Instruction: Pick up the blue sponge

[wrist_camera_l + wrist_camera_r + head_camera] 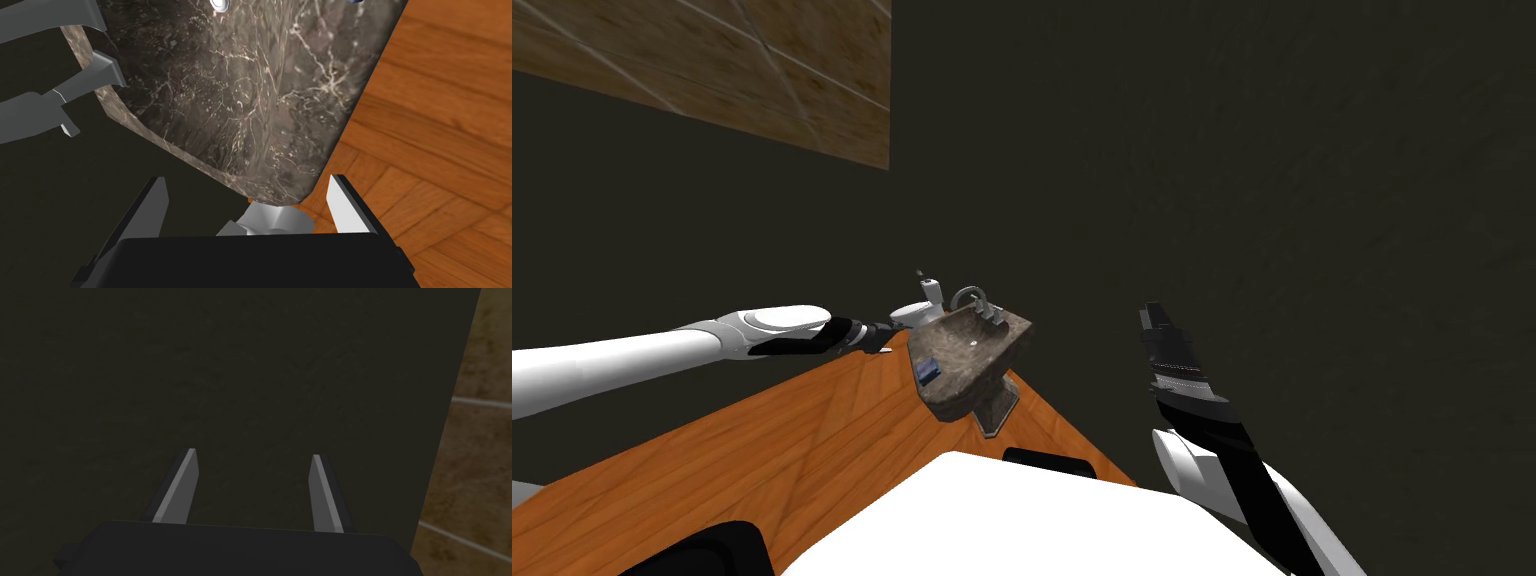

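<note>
Left gripper (247, 179), fingers spread and empty, faces the marble sink (962, 395), where the blue sponge (929, 371) on its rim looks light and soft, best pinched across its sides.

No text, label, brand, number or sign can be read anywhere in these views, neither on the things nor on the walls or the floor.

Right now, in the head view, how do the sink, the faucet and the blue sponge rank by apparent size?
Largest to smallest:
1. sink
2. faucet
3. blue sponge, clearly the smallest
</note>
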Available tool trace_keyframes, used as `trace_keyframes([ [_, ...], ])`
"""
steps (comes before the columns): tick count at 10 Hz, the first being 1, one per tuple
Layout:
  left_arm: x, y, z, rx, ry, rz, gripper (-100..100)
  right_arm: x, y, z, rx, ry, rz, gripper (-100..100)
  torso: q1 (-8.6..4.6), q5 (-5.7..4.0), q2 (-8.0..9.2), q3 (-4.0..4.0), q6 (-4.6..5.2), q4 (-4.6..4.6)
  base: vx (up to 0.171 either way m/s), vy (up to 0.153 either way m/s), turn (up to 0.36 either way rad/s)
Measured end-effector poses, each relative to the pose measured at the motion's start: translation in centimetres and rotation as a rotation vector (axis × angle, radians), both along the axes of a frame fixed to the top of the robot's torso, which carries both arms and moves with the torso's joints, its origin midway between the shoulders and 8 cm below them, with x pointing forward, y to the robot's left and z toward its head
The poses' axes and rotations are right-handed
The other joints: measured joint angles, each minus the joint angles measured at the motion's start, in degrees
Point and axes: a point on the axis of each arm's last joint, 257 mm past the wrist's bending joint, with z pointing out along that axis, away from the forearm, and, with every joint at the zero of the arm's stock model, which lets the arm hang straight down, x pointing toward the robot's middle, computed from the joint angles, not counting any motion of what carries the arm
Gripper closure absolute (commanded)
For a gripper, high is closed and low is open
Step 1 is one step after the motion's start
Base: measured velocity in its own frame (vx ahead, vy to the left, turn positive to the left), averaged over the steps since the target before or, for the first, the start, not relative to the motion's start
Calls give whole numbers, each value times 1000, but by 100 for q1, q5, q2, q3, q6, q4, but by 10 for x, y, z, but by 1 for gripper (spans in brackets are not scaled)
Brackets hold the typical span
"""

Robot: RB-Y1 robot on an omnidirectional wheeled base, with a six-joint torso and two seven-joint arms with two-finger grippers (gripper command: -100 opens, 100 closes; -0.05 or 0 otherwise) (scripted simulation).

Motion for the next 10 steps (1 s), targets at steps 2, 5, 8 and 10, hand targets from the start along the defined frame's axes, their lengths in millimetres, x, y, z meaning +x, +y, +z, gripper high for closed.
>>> trace_keyframes([
  [2, -11, 7, -2, 3, 1, 4, -100, 0, 0, 0, 0, 0, 0, 0, 6, 1, 9, 5, 0, 2, 49, -34, -55],
  [5, -40, 27, -10, -3, 3, 28, -100, 0, 0, 0, 0, 0, 0, 0, 6, 2, 6, 3, 0, 1, 60, -39, -77],
  [8, -60, 38, -15, -3, 6, 38, 100, 0, 0, 0, 0, 0, 0, 0, 9, 0, 10, 5, 0, 1, 39, -22, -24],
  [10, -60, 38, -15, -3, 5, 38, 100, 0, 0, 0, 0, 0, 0, 0, 16, 3, 24, 13, -1, 5, 0, 0, 0],
])
